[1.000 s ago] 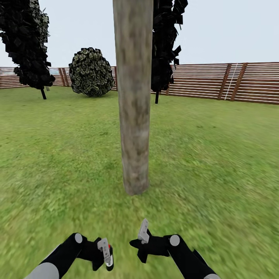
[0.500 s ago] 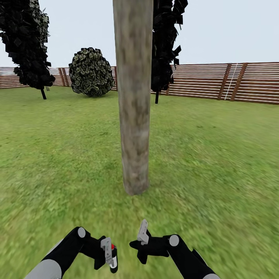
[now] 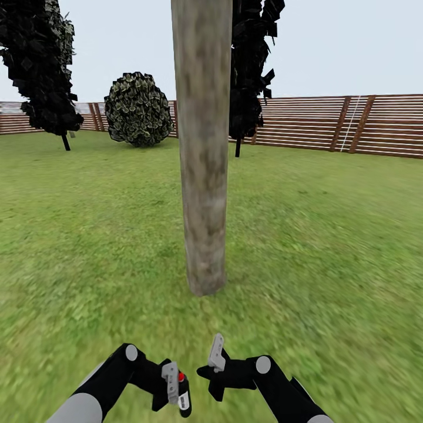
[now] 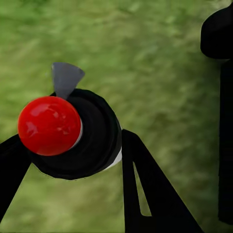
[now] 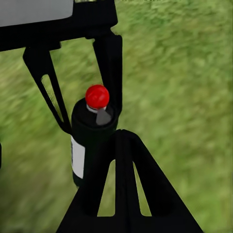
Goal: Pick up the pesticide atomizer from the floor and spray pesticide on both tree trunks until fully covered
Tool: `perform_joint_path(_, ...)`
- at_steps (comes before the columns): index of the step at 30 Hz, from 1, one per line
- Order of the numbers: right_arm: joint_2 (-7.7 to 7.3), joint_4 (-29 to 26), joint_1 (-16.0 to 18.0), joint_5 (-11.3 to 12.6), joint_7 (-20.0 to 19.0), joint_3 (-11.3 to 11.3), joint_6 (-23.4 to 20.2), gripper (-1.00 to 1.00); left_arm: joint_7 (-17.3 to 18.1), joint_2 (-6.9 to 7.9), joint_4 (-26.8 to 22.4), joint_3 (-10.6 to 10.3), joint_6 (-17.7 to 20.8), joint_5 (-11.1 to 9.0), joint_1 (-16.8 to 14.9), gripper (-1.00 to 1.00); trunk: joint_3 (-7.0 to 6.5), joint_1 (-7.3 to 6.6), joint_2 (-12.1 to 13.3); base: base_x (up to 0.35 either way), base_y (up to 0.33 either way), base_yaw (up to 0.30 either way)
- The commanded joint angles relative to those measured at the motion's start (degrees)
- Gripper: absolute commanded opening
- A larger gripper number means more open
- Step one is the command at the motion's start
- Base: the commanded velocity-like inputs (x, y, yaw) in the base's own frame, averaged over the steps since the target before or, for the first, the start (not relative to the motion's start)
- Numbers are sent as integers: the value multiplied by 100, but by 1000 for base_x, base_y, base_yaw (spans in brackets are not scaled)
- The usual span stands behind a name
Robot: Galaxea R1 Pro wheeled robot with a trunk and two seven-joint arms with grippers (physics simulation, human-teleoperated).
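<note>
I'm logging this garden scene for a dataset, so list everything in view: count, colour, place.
tree trunk: one, grey-brown bark, straight ahead on the lawn, its top cut off by the picture.
dark trees: two, near-black leaves, one far left, one behind the trunk.
bush: one, round, dark green with pale flecks, by the fence.
fence: one, brown horizontal slats, along the far edge.
lawn: green grass all around.
spray bottle: one, black with a red top and a grey nozzle, held in the left gripper.
left gripper: black arm, shut on the bottle.
right gripper: black arm, beside the left one, holding nothing.
</note>
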State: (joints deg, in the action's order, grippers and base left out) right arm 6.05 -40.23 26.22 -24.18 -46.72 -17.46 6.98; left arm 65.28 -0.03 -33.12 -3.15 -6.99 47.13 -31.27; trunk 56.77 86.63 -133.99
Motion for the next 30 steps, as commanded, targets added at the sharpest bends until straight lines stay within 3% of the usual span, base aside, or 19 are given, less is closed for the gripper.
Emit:
perform_joint_path(1,1,-3,1,-61,-4,6,49,-100,10,-20,-8,-1,-62,41,-2,-100,5,-1,-2,0,0,0)
perform_joint_path(12,2,-3,1,-61,-4,6,57,-100,40,-184,-10,-1,-88,33,-2,-100,5,-1,-2,0,0,0)
perform_joint_path(26,2,-3,-1,-64,-4,7,58,-100,77,-199,-5,-1,-323,16,-2,-100,5,-1,-2,0,0,0)
perform_joint_path(28,2,-3,2,-64,-4,6,58,-100,157,-195,-10,-1,-332,-189,-2,-100,5,-1,-2,0,0,0)
perform_joint_path(30,2,-3,1,-64,-4,6,58,-100,160,-195,-8,-1,-334,-247,-2,-100,5,-1,-2,0,0,0)
